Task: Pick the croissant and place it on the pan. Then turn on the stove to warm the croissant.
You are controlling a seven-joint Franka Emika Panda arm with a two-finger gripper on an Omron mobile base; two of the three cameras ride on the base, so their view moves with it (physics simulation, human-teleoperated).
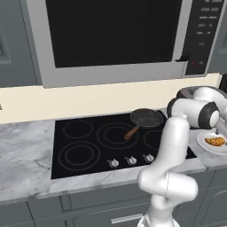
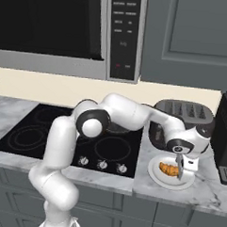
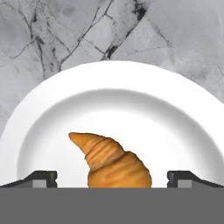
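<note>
The croissant [image 3: 111, 162] is a golden-orange crescent lying on a round white plate [image 3: 109, 72], on the marble counter right of the stove [image 1: 88, 146]. It also shows as the croissant [image 2: 169, 169] and the croissant [image 1: 215, 141] in the base views. My gripper [image 2: 184, 174] hangs just over the plate, open. In the hand view the two fingertips [image 3: 41, 178] stand wide apart on either side of the pastry, not touching it. The dark pan [image 1: 146, 117] with its wooden handle sits on the stove's back right burner.
Silver knobs [image 1: 131, 160] line the stove's front edge. A toaster [image 2: 183, 114] stands behind the plate [image 2: 154, 176], and a dark appliance [image 2: 226, 135] is at the far right. The microwave [image 1: 119, 35] hangs above the stove. My arm reaches across the right burners.
</note>
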